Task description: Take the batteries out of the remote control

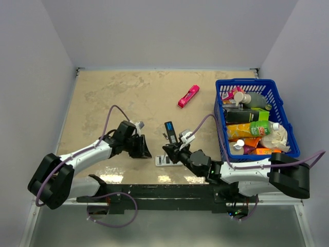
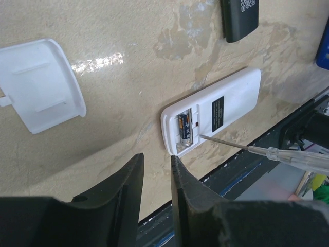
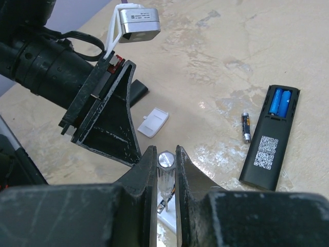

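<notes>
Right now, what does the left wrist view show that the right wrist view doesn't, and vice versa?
Left wrist only: a clear view of the white remote's open bay with a battery inside, and of the screwdriver tip at the bay's edge. Right wrist only: two blue batteries in the black remote, a loose battery beside it, and the right pincer shut on the screwdriver. Both: the screwdriver, the white cover, and part of the black remote.

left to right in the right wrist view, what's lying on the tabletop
white battery cover → white remote → loose battery → black remote, with two blue batteries in its open compartment
</notes>
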{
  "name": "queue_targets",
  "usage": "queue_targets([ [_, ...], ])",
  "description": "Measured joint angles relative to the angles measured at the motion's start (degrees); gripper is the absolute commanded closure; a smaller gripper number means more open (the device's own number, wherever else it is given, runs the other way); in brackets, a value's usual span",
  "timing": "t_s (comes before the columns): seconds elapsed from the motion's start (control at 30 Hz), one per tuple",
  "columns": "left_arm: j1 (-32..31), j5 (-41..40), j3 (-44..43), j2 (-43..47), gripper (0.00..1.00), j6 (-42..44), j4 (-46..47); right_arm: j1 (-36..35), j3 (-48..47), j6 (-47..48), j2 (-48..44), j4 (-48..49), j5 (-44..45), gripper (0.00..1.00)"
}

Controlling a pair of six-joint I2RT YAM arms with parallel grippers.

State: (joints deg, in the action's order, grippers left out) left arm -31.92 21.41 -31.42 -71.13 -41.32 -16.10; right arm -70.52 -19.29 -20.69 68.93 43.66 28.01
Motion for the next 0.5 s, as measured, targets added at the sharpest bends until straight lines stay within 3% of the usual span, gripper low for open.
queue_targets([
  [0.5, 0.02, 2.75, 1.33, -1.79, 0.67, -0.13, 4.09, -0.74, -2.51, 1.81, 3.89, 4.28, 4.0, 1.0],
])
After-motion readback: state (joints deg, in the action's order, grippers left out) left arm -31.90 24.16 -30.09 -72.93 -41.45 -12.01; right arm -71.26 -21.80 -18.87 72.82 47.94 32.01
